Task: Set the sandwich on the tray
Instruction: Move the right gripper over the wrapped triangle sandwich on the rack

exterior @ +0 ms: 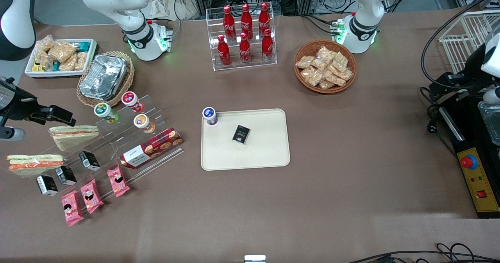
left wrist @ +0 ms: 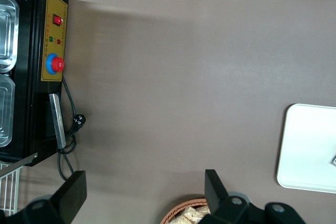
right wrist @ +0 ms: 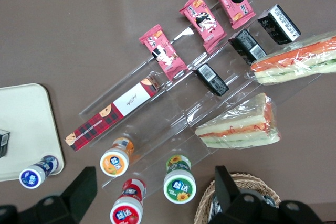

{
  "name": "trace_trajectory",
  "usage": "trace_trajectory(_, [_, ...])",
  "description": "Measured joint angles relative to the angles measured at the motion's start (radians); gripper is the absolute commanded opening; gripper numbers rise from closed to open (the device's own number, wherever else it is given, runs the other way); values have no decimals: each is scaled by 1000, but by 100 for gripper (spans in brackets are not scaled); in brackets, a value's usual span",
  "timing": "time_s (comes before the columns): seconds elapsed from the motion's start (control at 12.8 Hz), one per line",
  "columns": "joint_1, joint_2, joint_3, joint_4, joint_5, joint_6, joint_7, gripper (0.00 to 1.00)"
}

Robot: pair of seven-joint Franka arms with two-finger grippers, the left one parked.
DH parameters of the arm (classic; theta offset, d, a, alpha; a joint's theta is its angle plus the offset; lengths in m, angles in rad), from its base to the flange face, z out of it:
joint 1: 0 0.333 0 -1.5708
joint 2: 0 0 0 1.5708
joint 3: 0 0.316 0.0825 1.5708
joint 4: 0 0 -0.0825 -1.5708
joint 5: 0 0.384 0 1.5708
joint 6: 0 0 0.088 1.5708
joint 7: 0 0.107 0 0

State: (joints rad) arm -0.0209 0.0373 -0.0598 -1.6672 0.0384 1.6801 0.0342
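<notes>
The sandwich (exterior: 36,163) (right wrist: 296,60) lies on the clear stepped rack (exterior: 117,145) at the working arm's end of the table (exterior: 351,185), well apart from the tray (exterior: 265,153) (right wrist: 26,124), which sits at about its three o'clock in the front view. The tool (exterior: 58,115) (right wrist: 152,192) hangs with jaws wide and nothing between them, at twelve o'clock from the sandwich, near a second wedge (exterior: 73,135) (right wrist: 239,127).
</notes>
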Motion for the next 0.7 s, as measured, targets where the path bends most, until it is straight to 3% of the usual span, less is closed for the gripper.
trace_trajectory(0.7, [3,0,2,-1,0,1,44,100])
